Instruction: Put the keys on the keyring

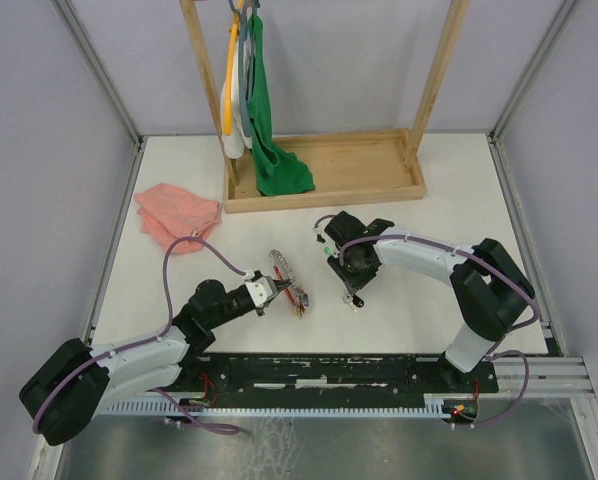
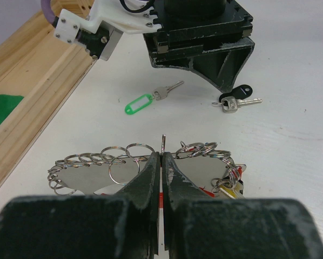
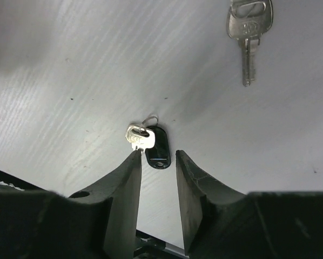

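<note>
Pink cloth (image 1: 177, 212) is lying far left on the table (image 1: 429, 310), well apart from the arms. The keyring (image 1: 282, 270) is being pinched by the left gripper (image 2: 161, 157), its fingers pressed together on the thin loop and small rings fanned to either side. Beyond it, a green-tagged key (image 2: 142, 102) and a black-tagged key (image 2: 236, 97) are lying loose. The right gripper (image 3: 157, 155) is being held over the black-tagged key, fingers spread, one tip just beside the key's head.

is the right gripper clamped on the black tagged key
No, the right gripper is open, its fingers standing apart, with the black-tagged key lying loose between the tips.
</note>
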